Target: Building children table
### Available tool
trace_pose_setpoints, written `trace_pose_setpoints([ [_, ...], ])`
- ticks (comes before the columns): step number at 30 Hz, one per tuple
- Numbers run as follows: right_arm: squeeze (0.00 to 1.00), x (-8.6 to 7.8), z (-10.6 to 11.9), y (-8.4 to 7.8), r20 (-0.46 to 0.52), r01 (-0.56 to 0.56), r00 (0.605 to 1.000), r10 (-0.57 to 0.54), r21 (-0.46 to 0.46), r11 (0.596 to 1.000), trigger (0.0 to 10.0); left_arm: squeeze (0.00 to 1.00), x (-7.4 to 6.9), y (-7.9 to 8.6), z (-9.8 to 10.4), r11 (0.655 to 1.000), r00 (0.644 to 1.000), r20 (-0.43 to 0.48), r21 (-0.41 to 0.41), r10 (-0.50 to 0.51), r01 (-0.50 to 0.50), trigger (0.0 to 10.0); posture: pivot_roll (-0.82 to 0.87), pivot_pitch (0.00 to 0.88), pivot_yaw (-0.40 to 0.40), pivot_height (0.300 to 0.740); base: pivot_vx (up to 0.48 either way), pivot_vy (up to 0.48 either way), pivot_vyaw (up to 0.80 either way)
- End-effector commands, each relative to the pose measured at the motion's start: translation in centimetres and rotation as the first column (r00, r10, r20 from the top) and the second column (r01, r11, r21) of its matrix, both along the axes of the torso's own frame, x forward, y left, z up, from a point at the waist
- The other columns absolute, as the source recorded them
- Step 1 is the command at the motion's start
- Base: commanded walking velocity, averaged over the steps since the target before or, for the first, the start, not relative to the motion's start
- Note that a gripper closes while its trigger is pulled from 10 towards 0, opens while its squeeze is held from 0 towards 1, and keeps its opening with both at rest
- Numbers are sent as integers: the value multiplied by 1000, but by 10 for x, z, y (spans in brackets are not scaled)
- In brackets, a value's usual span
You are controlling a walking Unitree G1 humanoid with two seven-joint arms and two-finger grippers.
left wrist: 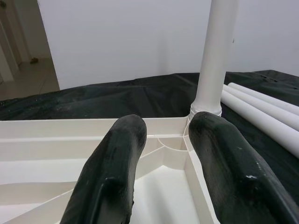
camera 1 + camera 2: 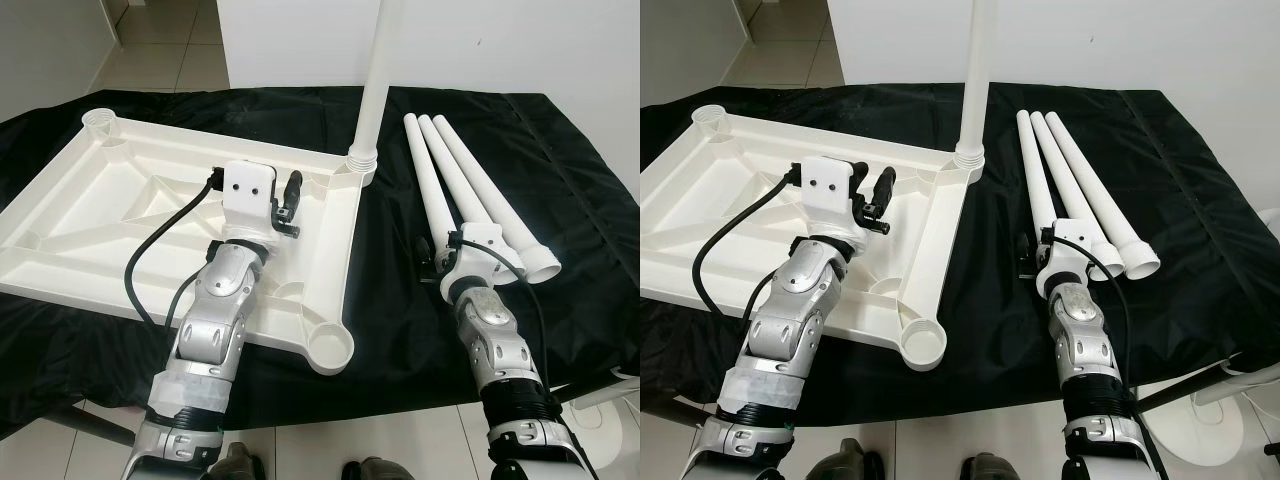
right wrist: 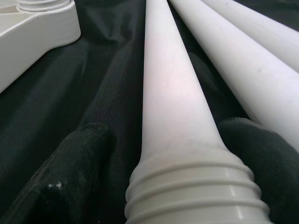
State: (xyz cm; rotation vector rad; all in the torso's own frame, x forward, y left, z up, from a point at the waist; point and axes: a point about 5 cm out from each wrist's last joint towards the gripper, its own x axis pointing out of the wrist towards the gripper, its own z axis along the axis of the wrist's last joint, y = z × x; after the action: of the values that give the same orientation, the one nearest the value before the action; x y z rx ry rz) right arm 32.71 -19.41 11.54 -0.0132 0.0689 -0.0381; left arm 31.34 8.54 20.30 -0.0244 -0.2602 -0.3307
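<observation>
While its fingers straddle the nearest of three loose legs (image 2: 1045, 180), the right hand (image 3: 163, 186) hasn't clamped. The left hand (image 1: 163, 154) hovers open above the upturned tabletop (image 2: 120, 200), where one leg (image 2: 378, 70) stands in a corner, all on the black-draped counter (image 2: 590, 200).

Open black cloth (image 2: 400, 290) separates the upturned tabletop (image 2: 120, 200) from three loose legs (image 2: 470, 190); one upright leg (image 2: 372, 80) blocks the far corner.

black-draped table (image 2: 560, 180), upturned white tabletop (image 2: 120, 200) lying on it, three loose white legs (image 2: 455, 185) alongside
</observation>
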Motion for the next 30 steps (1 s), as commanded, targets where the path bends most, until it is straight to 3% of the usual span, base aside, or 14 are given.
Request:
trace_pose_setpoints([
  [1, 0, 0, -4, 0, -22, -1, 1000, 2, 18, 1000, 10000, 0, 2, 1, 1, 999, 999, -6, 0, 34, -34, 10000, -64, 59, -13, 740, 0, 0, 0],
  [6, 0, -5, -14, 3, -73, -18, 997, 20, 35, 999, 10000, 0, 4, 0, 2, 999, 999, -2, 0, 34, -34, 10000, -74, 54, -16, 740, 0, 0, 0],
  [7, 0, -7, -17, 4, -82, -20, 996, 24, 44, 999, 8667, 0, 5, 0, 3, 999, 999, -2, -6, 32, -32, 10000, -75, 53, -17, 740, 0, 0, 0],
  [9, 0, -7, -17, 4, -82, -20, 996, 24, 44, 999, 8667, 0, 5, 0, 3, 999, 999, -2, -6, 32, -32, 10000, -75, 53, -17, 740, 0, 0, 0],
  [10, 0, -8, -19, 5, -86, -20, 996, 24, 55, 998, 3490, 0, 5, -1, 4, 999, 1000, -3, -9, 30, -30, 10000, -75, 53, -17, 740, 0, 0, 0],
  [11, 0, -8, -19, 5, -86, -20, 996, 24, 55, 998, 3490, 0, 5, -1, 4, 999, 1000, -3, -9, 30, -30, 10000, -75, 53, -17, 740, 0, 0, 0],
  [12, 0, -10, -20, 6, -91, -24, 995, 30, 68, 997, 0, 0, 6, -1, 4, 1000, 1000, -2, -9, 28, -28, 10000, -78, 50, -16, 740, 0, 0, 0],
  [20, 0, -12, -24, 10, -111, -27, 993, 40, 118, 993, 0, 0, 8, 0, 7, 1000, 1000, 2, -6, 25, -25, 10000, -81, 42, -10, 740, 0, 0, 0],
  [23, 0, -12, -20, 9, -62, -13, 998, 18, 79, 997, 0, 0, 11, 1, 8, 1000, 1000, 5, -7, 24, -24, 10000, -84, 34, -6, 740, 0, 0, 0],
  [24, 0, -12, -18, 7, -38, -3, 999, 4, 45, 999, 2784, 0, 11, 0, 8, 1000, 1000, 8, -4, 22, -22, 10000, -84, 34, -6, 740, 0, 0, 0],
  [25, 0, -12, -18, 7, -38, -3, 999, 4, 45, 999, 2784, 0, 11, 0, 8, 1000, 1000, 8, -4, 22, -22, 10000, -84, 34, -6, 740, 0, 0, 0],
  [26, 0, -12, -16, 6, -19, 10, 1000, -10, 10, 1000, 9765, 0, 11, 0, 9, 1000, 1000, 9, -3, 21, -21, 10000, -86, 28, -5, 740, 0, 0, 0],
  [30, 0, -12, -11, 3, 28, 39, 999, -38, -45, 998, 10000, 0, 12, -1, 9, 1000, 1000, 9, -8, 18, -18, 10000, -87, 25, -5, 740, 0, 0, 0],
])
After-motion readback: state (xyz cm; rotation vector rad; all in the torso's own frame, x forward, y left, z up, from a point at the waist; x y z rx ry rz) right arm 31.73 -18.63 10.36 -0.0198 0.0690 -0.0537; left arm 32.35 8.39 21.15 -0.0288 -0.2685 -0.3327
